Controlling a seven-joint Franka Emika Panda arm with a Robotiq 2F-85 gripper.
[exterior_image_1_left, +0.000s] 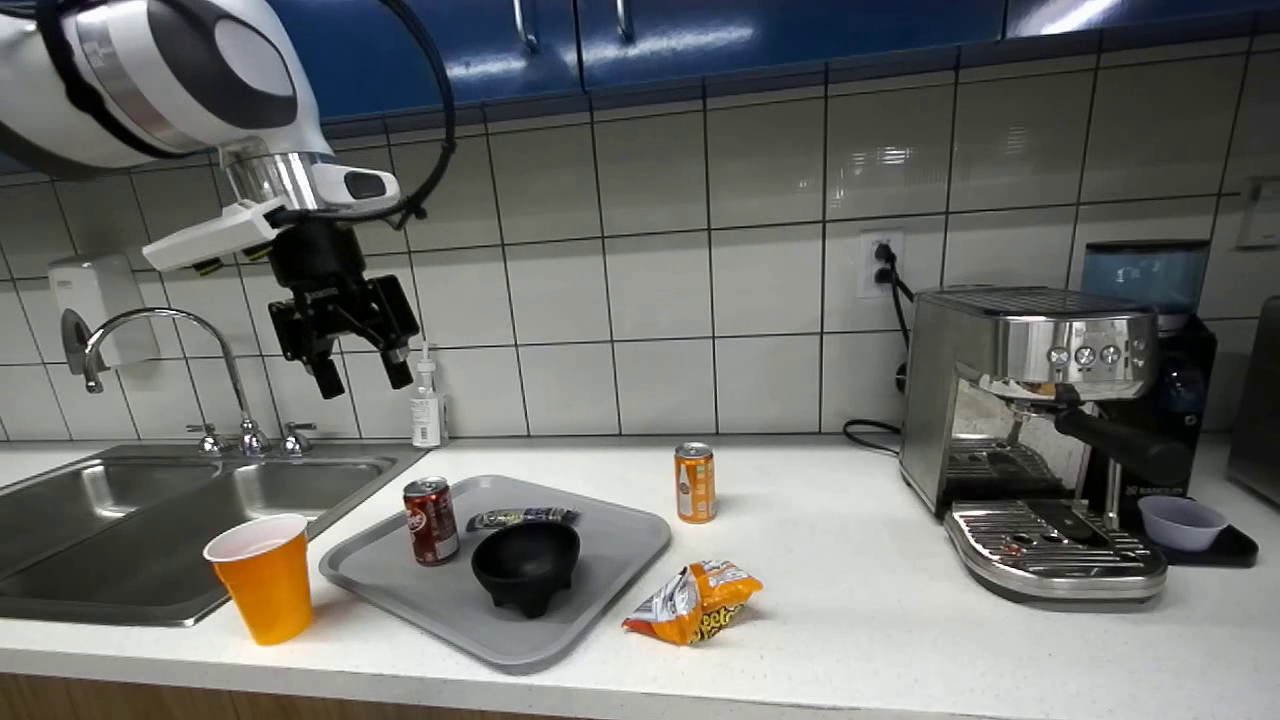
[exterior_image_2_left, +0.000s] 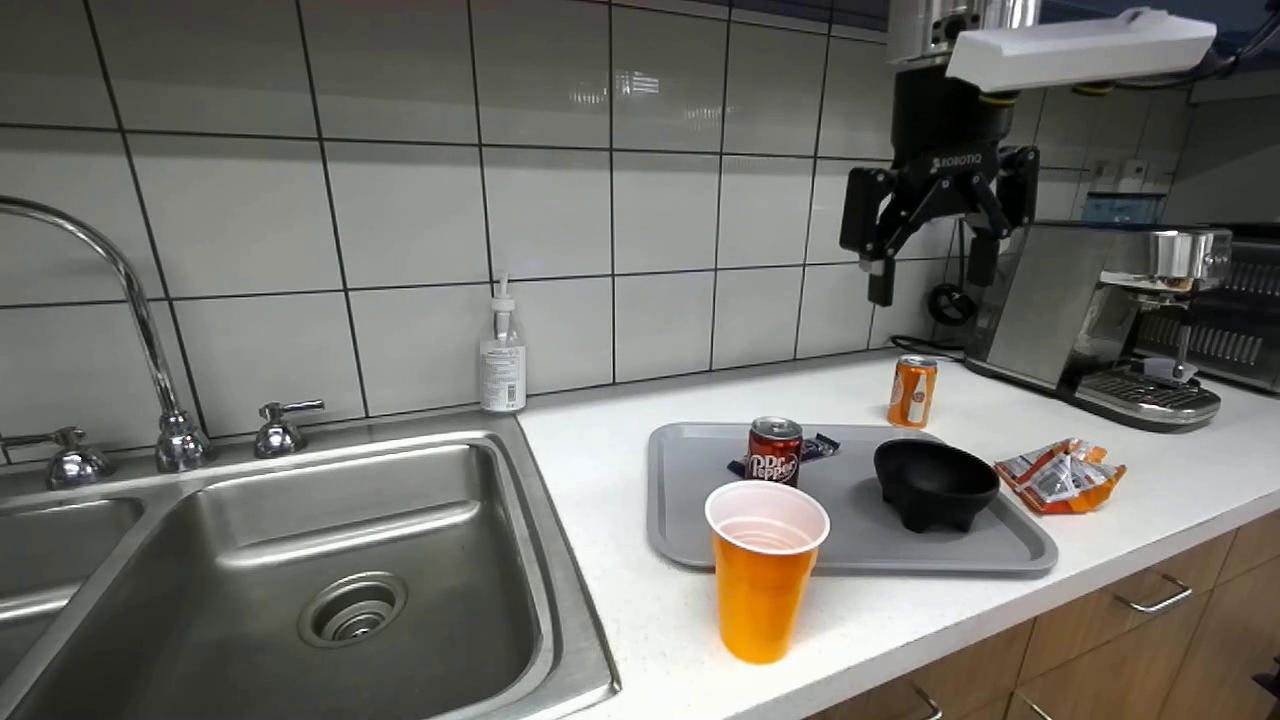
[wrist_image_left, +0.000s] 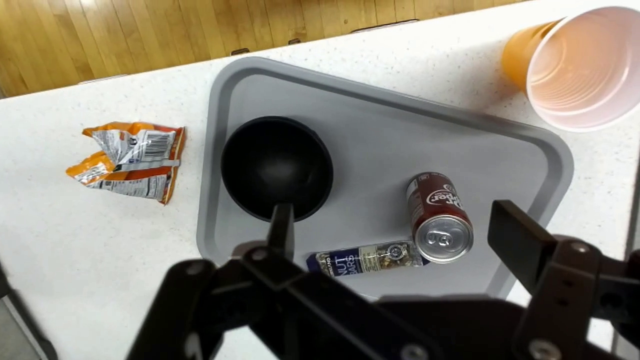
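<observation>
My gripper (exterior_image_1_left: 362, 376) is open and empty, high above the counter. It also shows open in an exterior view (exterior_image_2_left: 932, 278) and in the wrist view (wrist_image_left: 393, 215). Below it lies a grey tray (exterior_image_1_left: 610, 570). On the tray stand a dark red Dr Pepper can (wrist_image_left: 434, 200) and a black bowl (wrist_image_left: 277, 165) on short feet. A nut bar in a wrapper (wrist_image_left: 367, 258) lies flat behind them; the can partly hides it in an exterior view (exterior_image_2_left: 822, 446). In the wrist view the can and bar show between the fingers, and one fingertip overlaps the bowl's rim.
An orange cup (exterior_image_1_left: 265, 580) stands beside the tray near the sink (exterior_image_2_left: 370, 560). An orange can (exterior_image_1_left: 695, 482) and an orange snack bag (exterior_image_1_left: 700, 602) are on the tray's other side. A soap bottle (exterior_image_2_left: 502, 360), faucet (exterior_image_1_left: 235, 370) and coffee machine (exterior_image_1_left: 1030, 400) stand along the wall.
</observation>
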